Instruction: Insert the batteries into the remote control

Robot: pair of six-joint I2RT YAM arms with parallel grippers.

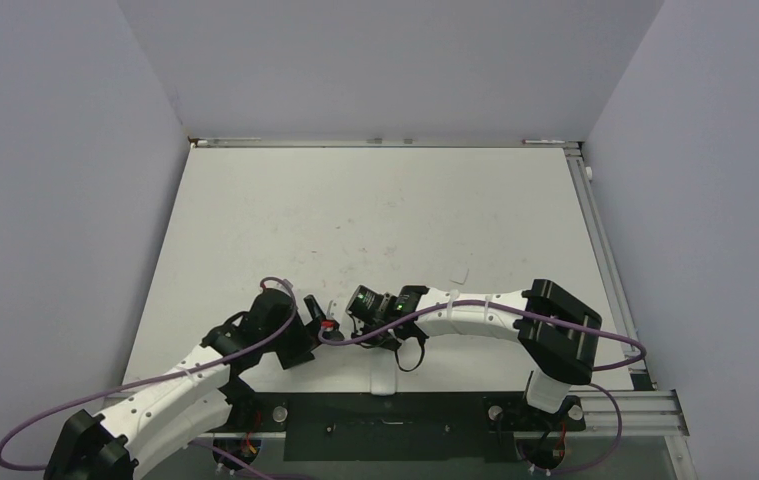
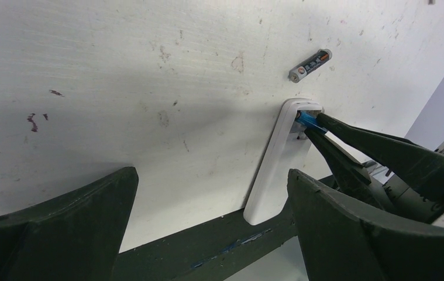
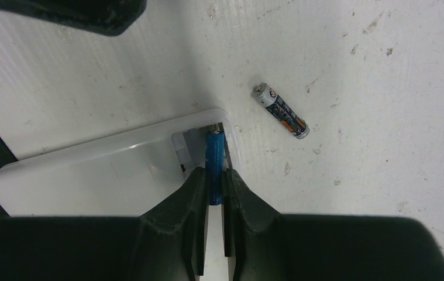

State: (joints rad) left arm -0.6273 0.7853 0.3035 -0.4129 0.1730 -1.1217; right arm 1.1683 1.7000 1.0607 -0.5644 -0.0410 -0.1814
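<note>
The white remote control [image 3: 90, 175] lies back up at the table's near edge, its battery bay [image 3: 193, 143] uncovered at one end. My right gripper [image 3: 214, 178] is shut on the blue battery [image 3: 214, 155], whose front tip sits inside the bay. From the left wrist view, the same blue battery [image 2: 309, 120] shows pinched at the remote control's [image 2: 275, 175] far end. The dark battery [image 3: 281, 111] lies loose on the table just beyond the remote, also visible as the dark battery [image 2: 310, 65]. My left gripper [image 2: 212, 174] hovers open beside the remote, holding nothing.
The remote [image 1: 385, 381] overhangs the black strip [image 2: 207, 246] along the table's near edge. Both arms crowd together at the front middle of the white table [image 1: 375, 210]. Grey walls enclose the left, back and right sides.
</note>
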